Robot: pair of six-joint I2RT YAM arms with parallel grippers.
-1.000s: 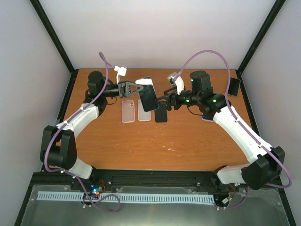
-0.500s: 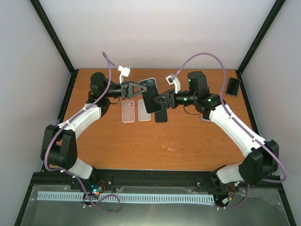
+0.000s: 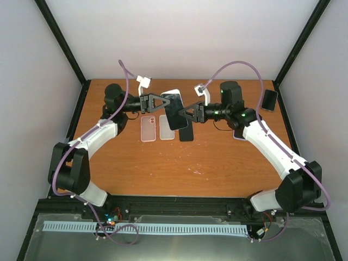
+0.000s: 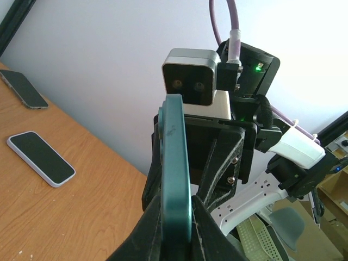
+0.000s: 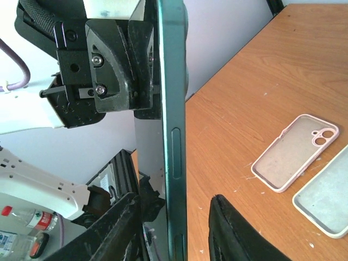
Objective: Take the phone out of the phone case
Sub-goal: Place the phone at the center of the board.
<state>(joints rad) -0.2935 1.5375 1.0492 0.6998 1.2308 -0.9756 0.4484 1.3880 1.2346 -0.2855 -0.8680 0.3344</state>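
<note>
Orange-brown wooden counter (image 3: pixel 163 163) spreads across the scene. The white-and-black left arm (image 3: pixel 92 136) and right arm (image 3: pixel 272 149) reach in from its near edge and meet above its far half. The left hand (image 3: pixel 164 103) is clenched on a dark-screened phone (image 3: pixel 175 110) seated in a teal case (image 4: pixel 175 179). The phone hangs in the air clear of the wood, between the two hands. From the left wrist the case shows edge-on, its rim pinched at the base between the black fingers (image 4: pixel 215 239).

The right hand (image 3: pixel 184 115) faces it from the other side. Its own two fingers (image 5: pixel 117 228) straddle the opposite long edge of the phone, released, with a visible gap between the case and the finger on the right of that view.

Below the held phone three flat things lie side by side on the counter: a clear case with a pink rim (image 3: pixel 148 129), a pale translucent case (image 3: pixel 167 128) and a black rectangular slab (image 3: pixel 186 133), partly hidden. Farther right a white-edged phone (image 3: pixel 238 136) lies partly under the right arm. A small dark phone (image 3: pixel 269 100) rests at the far right corner.
</note>
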